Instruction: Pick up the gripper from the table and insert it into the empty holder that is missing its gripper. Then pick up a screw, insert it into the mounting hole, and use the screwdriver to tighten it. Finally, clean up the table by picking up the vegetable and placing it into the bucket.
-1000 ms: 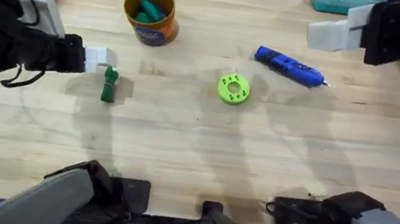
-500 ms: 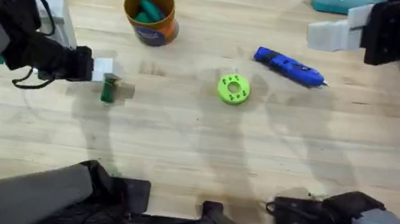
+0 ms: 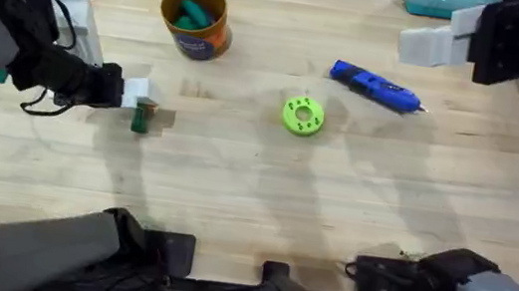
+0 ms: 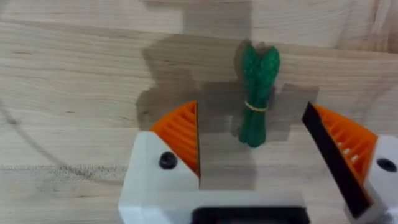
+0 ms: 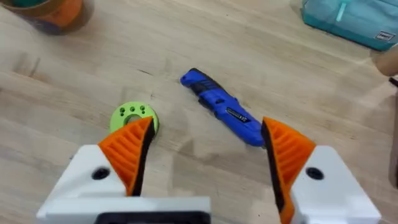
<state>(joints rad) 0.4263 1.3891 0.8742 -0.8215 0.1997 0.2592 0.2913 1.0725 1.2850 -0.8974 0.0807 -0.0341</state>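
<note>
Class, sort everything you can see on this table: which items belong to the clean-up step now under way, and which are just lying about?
In use:
left gripper, open around the vegetable
vegetable, lying on the table
bucket, holding teal pieces

Lying about:
screwdriver
lime-green disc
right gripper, open, holding nothing

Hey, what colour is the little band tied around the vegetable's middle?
Yellowish, around the dark green vegetable; the left wrist view shows it best.

Overhead looking down and forward over table (image 3: 253, 195); both wrist views close, downward, sharing its wood.
</note>
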